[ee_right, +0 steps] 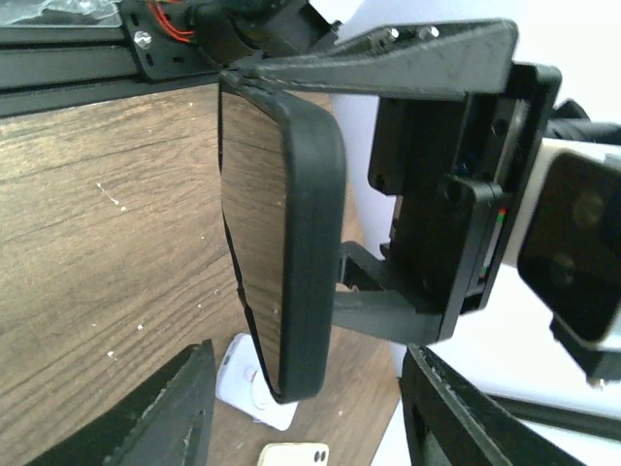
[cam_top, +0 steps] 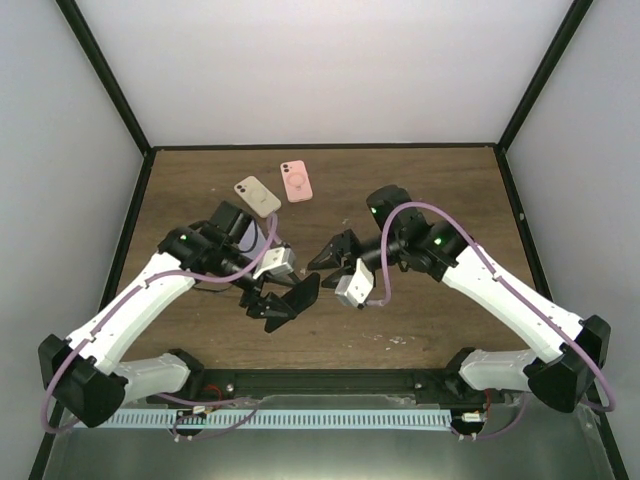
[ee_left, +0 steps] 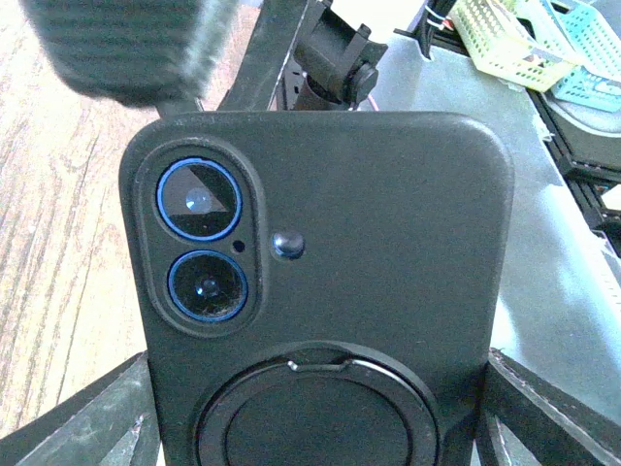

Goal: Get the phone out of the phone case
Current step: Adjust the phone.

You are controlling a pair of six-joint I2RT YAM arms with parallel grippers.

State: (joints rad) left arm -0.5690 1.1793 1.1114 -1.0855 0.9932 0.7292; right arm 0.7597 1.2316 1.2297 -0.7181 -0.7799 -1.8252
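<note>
Both claws hovered above the counter (cam_top: 440, 190). The left claw (ee_left: 320, 417) was clamped on the black phone case (ee_left: 388, 223), with the phone (ee_right: 254, 223) seated inside. The right claw (ee_right: 306, 408) hung spread and empty, the case just ahead of it. Separation looked unstarted; next, that claw needed to catch a case edge and peel it.

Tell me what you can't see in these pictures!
- Left wrist view: the black case runs off the bottom edge, hiding its lower part.
- Right wrist view: the screen is nearly edge-on and only mirrors the table.
- Top view: the beige cover and pink cover look too small to tell if phones sit inside.
- Top view: the left tool and case merge into one dark shape.
</note>
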